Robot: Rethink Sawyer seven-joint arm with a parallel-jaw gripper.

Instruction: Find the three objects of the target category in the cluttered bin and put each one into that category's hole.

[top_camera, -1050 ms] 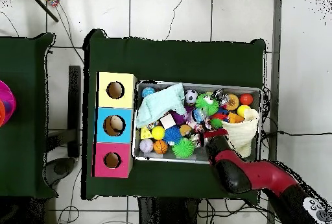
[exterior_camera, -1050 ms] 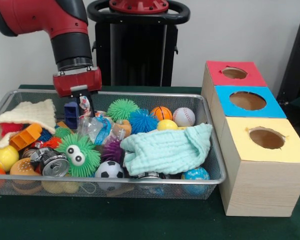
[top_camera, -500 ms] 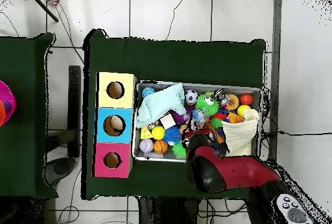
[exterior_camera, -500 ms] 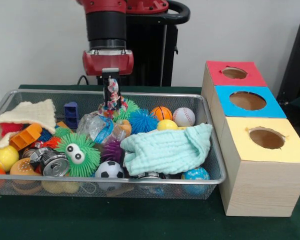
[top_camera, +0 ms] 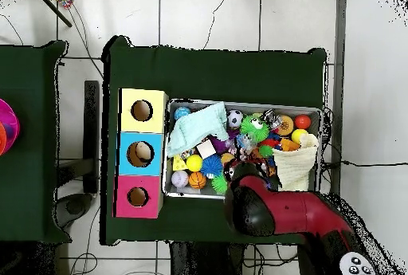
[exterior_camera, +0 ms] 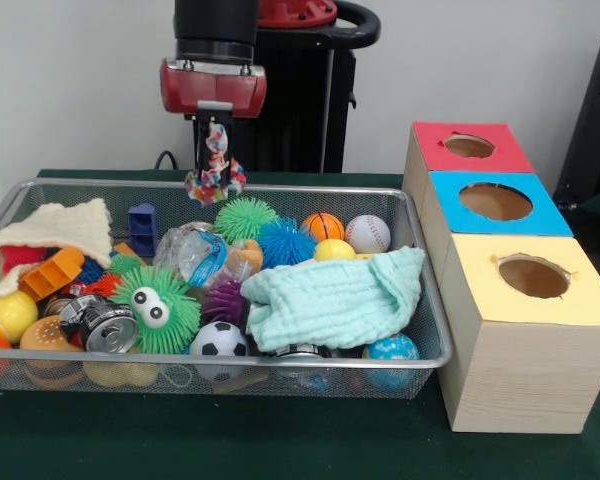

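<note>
Front view is showing the gripper (exterior_camera: pixel 213 140) clamping a crinkled, multicoloured wrapper (exterior_camera: pixel 215 170), which is hanging clear above the wire bin (exterior_camera: pixel 420 300), over its far rim. Half a second back the wrapper's lower end was dipping among the toys just in front of the green spiky ball (exterior_camera: pixel 245 217); now it is riding higher, free of everything, and that ball is showing whole. A full second back the arm was standing further left, its tool low beside the blue block (exterior_camera: pixel 143 227).

Three boxes are standing in a row beside the bin, each with one round hole: the red box (exterior_camera: pixel 467 146), the blue box (exterior_camera: pixel 495 203) and the yellow box (exterior_camera: pixel 531 277). Two cloths are lying in the bin: a mint one (exterior_camera: pixel 330 295) and a cream one (exterior_camera: pixel 55 228). Among the balls, one basketball (exterior_camera: pixel 322 226), one baseball (exterior_camera: pixel 367 233) and one football (exterior_camera: pixel 218 340) are showing, along with one green spiky toy with eyes (exterior_camera: pixel 158 308).

Overhead, the arm (top_camera: pixel 275 212) is covering the bin's near edge, hiding the wrapper.
</note>
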